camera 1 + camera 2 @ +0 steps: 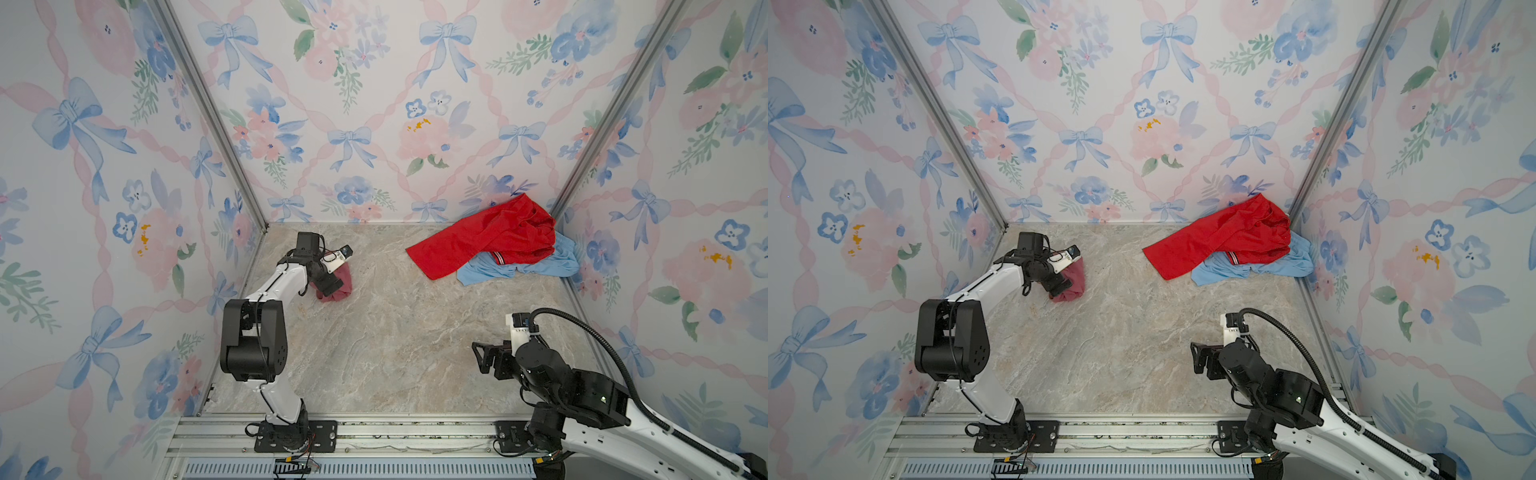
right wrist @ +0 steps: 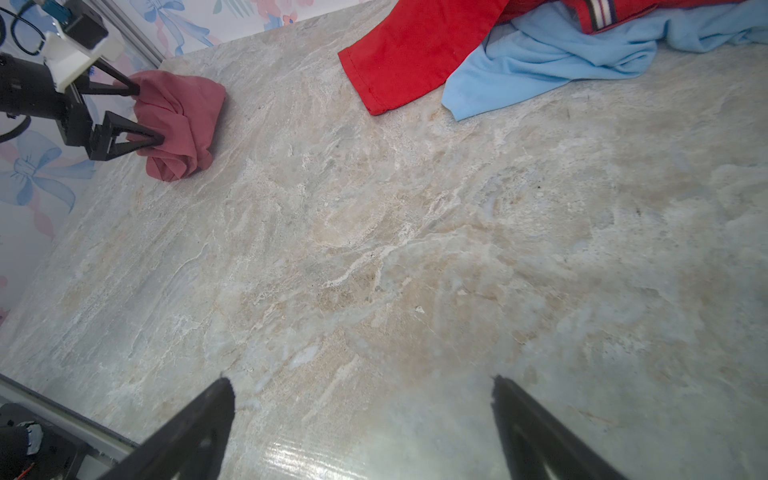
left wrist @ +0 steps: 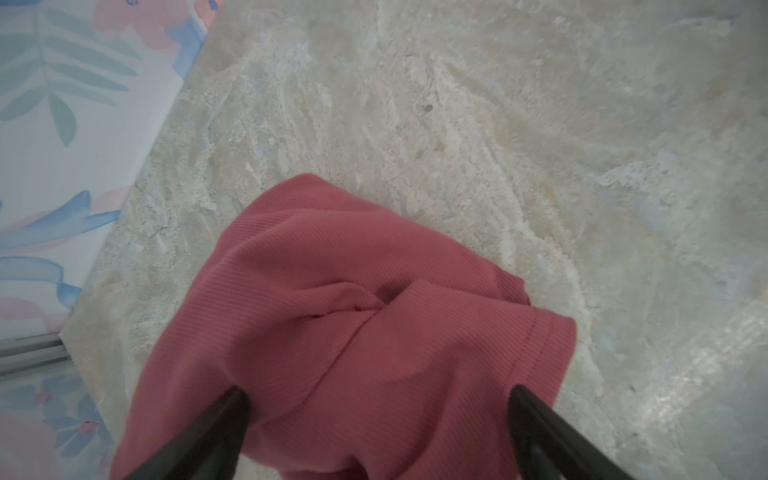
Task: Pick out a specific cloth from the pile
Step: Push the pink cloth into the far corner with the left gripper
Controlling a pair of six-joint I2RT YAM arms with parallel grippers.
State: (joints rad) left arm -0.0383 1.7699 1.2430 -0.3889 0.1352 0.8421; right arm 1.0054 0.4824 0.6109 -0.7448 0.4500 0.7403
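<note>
Left hand (image 2: 149,115): fingers set apart, astride the cloth (image 1: 343,284) | cloth: crumpled at far left of worktop (image 1: 395,340), well apart from pile (image 1: 490,237) at far right | right hand (image 2: 359,380): fingers apart, near right

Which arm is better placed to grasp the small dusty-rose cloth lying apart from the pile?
Left. The left gripper stands open astride the cloth; the right gripper, open too, hangs over bare table well away.
</note>
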